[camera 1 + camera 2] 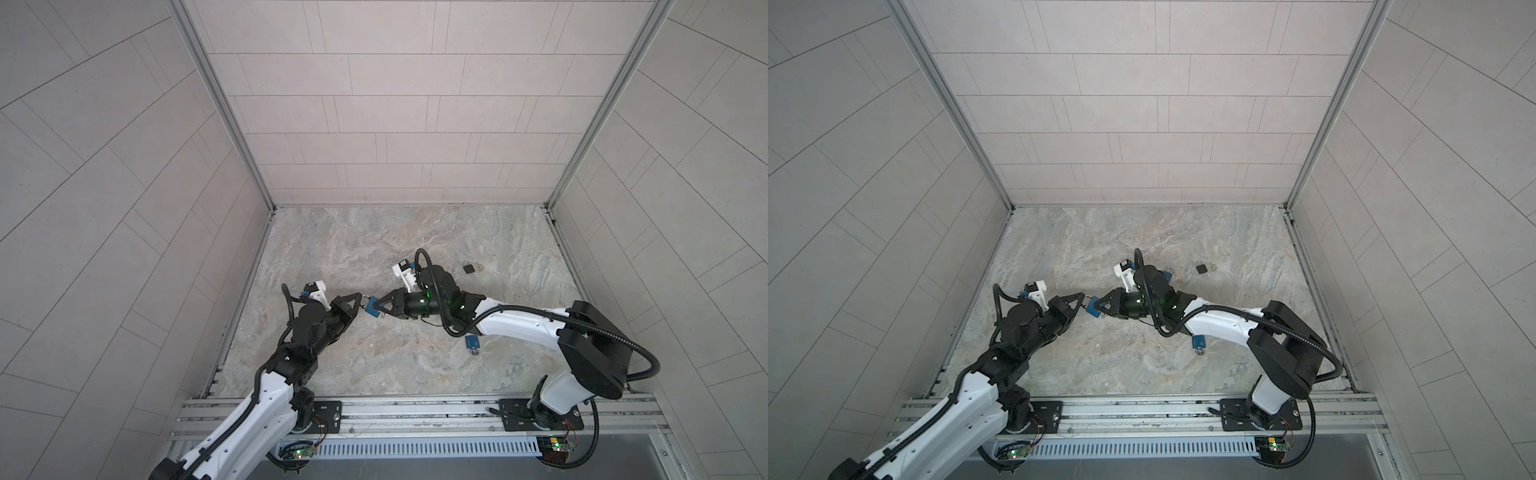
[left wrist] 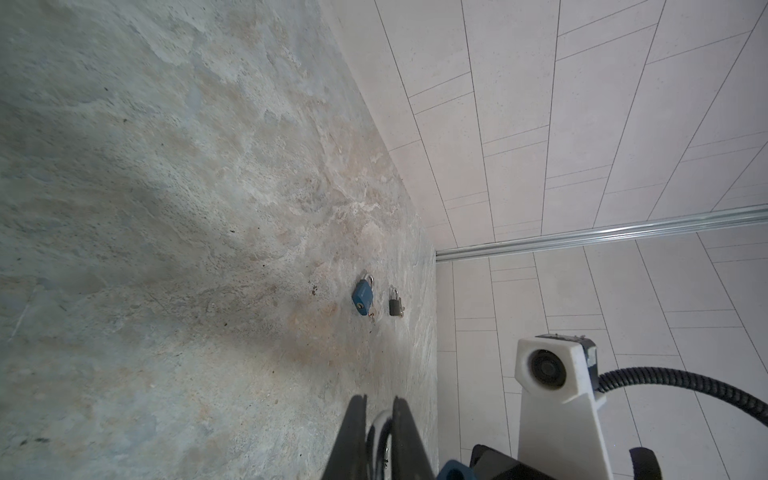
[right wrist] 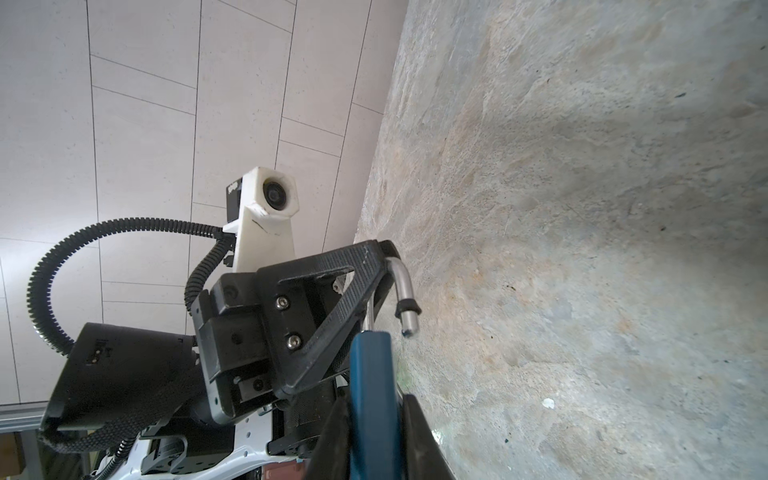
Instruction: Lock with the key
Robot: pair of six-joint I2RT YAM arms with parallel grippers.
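Above the bench (image 1: pixel 353 241), left of its middle, my left gripper (image 1: pixel 360 296) is pinched nearly closed on the silver shackle (image 3: pixel 401 282), while my right gripper (image 1: pixel 376 306) clamps the body of the blue padlock (image 1: pixel 369 311), held off the surface. That shackle stands open, its free end out of the body, so I judge nothing is locked yet: pressing it home and turning a key are left, and I cannot make out a key here. Toward the far edge lie a second blue padlock (image 2: pixel 362 297) and a black padlock (image 2: pixel 395 306); a third blue padlock (image 1: pixel 471 343) lies nearer the near edge. No writing is legible.
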